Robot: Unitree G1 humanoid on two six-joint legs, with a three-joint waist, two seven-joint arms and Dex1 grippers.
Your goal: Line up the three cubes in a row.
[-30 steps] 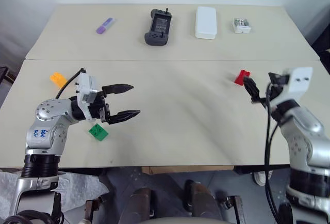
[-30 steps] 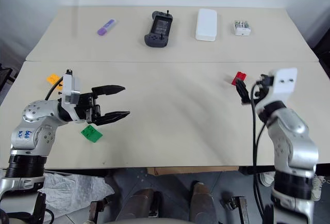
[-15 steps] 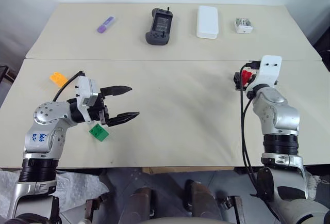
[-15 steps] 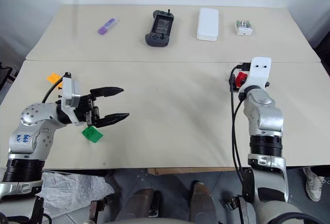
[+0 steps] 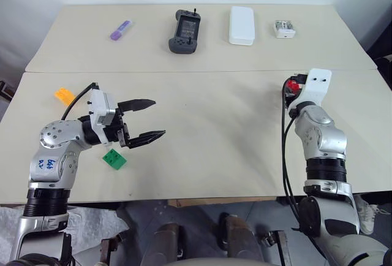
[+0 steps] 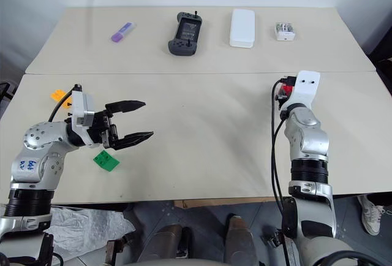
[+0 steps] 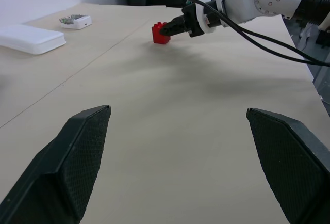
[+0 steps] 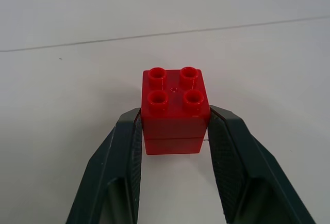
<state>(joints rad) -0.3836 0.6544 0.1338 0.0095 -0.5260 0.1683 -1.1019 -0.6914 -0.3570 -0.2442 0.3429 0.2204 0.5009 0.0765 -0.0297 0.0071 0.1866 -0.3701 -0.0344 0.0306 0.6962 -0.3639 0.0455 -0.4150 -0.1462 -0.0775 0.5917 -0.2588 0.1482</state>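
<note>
At far left I see the orange-yellow studded block (image 5: 64, 96); my left gripper (image 5: 150, 119) gapes wide above the glossy green block (image 5: 114, 159). At right, my right gripper (image 8: 175, 131) pinches the red block (image 8: 175, 109) between textured black pads.

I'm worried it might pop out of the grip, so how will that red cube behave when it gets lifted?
The red cube looks like rigid, glossy plastic, so probably stiff, light and somewhat slippery. The right end effector clamps its flat lower sides squarely, which should limit twisting. It stands upright on a flat base, so rolling seems unlikely.
</note>
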